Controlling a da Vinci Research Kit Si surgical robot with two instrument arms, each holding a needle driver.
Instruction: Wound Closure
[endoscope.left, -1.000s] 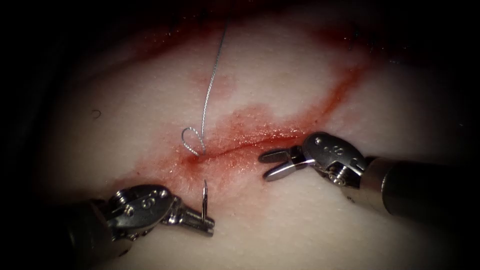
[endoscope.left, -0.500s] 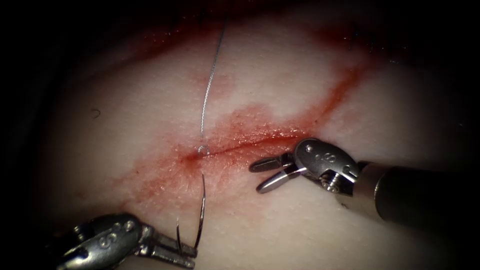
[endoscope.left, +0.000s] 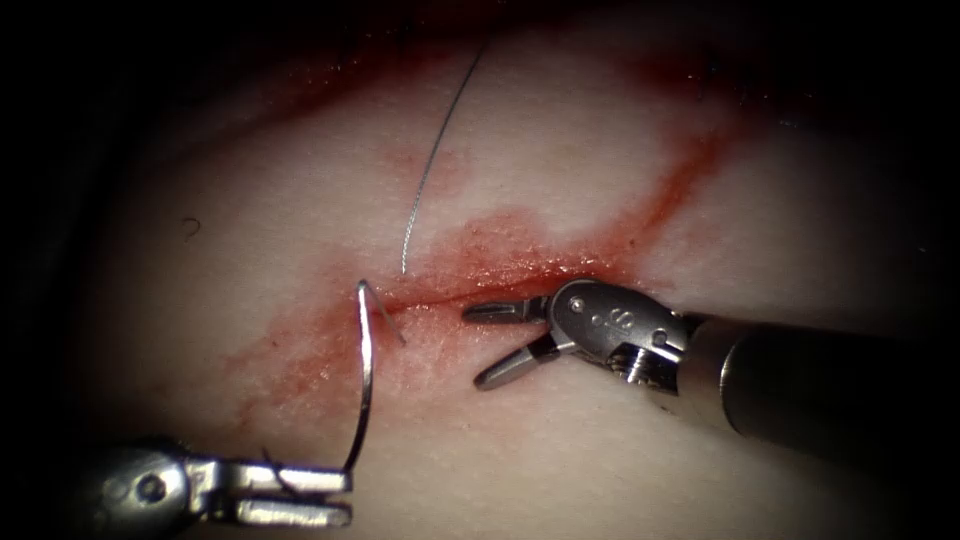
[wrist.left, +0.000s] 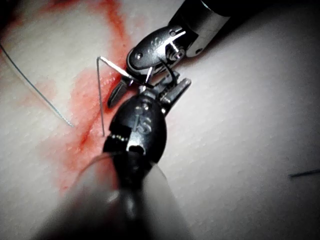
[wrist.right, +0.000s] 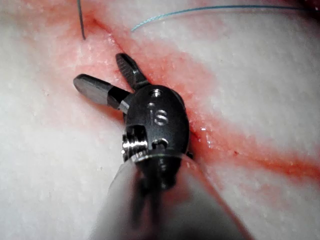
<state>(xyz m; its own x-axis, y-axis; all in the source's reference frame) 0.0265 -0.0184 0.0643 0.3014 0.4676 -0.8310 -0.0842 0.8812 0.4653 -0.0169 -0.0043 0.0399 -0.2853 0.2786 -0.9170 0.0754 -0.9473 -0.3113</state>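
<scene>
My left tool (endoscope.left: 335, 490) lies low on the left of the tissue (endoscope.left: 600, 180), its jaws shut on one end of the curved needle (endoscope.left: 367, 380). The needle arcs up to the left end of the cut (endoscope.left: 470, 293). From its top a thin line slants down to the tissue just below the cut; whether it enters the tissue I cannot tell. The thread (endoscope.left: 435, 150) comes down from the far side and ends just above the cut. My right tool (endoscope.left: 474, 347) is open and empty, one jaw lying along the cut. The right wrist view shows its spread jaws (wrist.right: 100, 69) near the thin line.
Red fluid (endoscope.left: 500, 245) stains the tissue around the cut and runs up to the right. A small dark curl (endoscope.left: 190, 227) lies on the tissue at the far left. The left wrist view shows the right tool's shaft (wrist.left: 200, 15) close beyond my left tool.
The left tool has moved down and left, drawing the needle out to a long arc. The thread loop at the cut is gone. The right tool moved left to the cut, its jaws wider.
</scene>
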